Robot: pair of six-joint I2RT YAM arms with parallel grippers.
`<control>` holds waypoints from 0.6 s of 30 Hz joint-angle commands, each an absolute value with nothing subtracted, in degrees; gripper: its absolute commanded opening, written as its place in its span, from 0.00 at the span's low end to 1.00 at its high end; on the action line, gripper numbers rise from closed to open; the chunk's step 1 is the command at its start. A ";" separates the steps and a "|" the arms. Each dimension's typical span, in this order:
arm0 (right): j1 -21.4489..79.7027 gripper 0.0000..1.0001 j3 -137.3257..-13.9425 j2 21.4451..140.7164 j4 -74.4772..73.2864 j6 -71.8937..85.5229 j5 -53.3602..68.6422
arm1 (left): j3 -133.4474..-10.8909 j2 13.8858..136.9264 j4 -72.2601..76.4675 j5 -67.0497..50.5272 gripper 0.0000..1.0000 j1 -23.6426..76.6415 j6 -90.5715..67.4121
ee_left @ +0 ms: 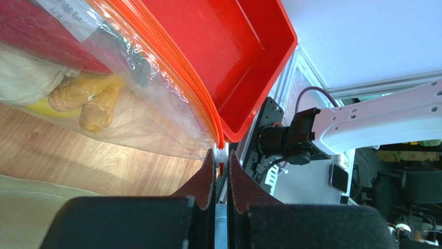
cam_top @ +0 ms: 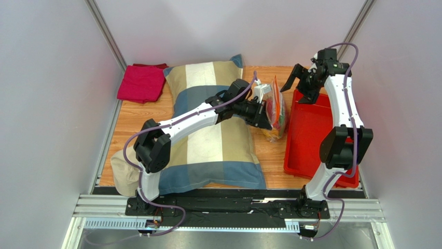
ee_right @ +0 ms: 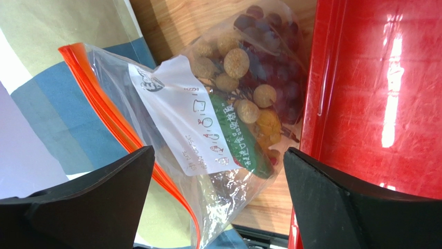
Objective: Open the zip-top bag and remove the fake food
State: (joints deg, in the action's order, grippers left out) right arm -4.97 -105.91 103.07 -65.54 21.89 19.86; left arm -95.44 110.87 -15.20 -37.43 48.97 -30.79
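Note:
The zip-top bag (cam_top: 276, 110) stands on the wood between the pillow and the red tray, with its orange zip strip (ee_left: 171, 57) along the top. My left gripper (ee_left: 221, 155) is shut on the white zip slider (ee_left: 221, 153) at the end of the strip; it also shows in the top view (cam_top: 263, 120). The fake food is inside the bag: dark purple grapes (ee_right: 270, 46), beige balls (ee_right: 236, 62), a green vegetable (ee_right: 241, 140), beige pieces (ee_left: 88, 98). My right gripper (ee_right: 218, 155) is open and empty above the bag's far end (cam_top: 297, 88).
A red tray (cam_top: 311, 129) lies right of the bag, touching or nearly touching it. A large striped pillow (cam_top: 207, 140) lies left under my left arm. A red cloth (cam_top: 141, 83) lies at the back left, a beige cloth (cam_top: 120, 174) at the front left.

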 commanded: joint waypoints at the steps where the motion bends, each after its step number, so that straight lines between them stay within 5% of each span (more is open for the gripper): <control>1: -4.22 1.00 -107.76 99.68 -67.15 23.64 19.42 | -98.00 109.25 -14.41 -38.06 0.00 49.22 -31.20; 4: -2.99 0.93 -104.51 97.22 -63.47 21.19 20.04 | -98.52 109.25 -14.50 -37.97 0.00 49.22 -31.29; 9: -1.06 0.58 -100.02 94.40 -57.05 19.51 21.35 | -98.44 109.07 -14.50 -38.06 0.00 49.39 -31.46; 16: 1.58 0.45 -100.28 98.08 -55.46 19.60 23.99 | -98.17 108.81 -14.85 -37.88 0.00 49.66 -31.38; 18: 1.76 0.32 -99.84 98.52 -55.46 19.43 23.99 | -98.35 108.63 -15.03 -37.53 0.00 49.66 -31.20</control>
State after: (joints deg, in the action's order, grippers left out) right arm 0.69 -100.12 97.34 -58.46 20.23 22.65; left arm -95.96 110.87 -15.44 -37.21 49.12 -30.83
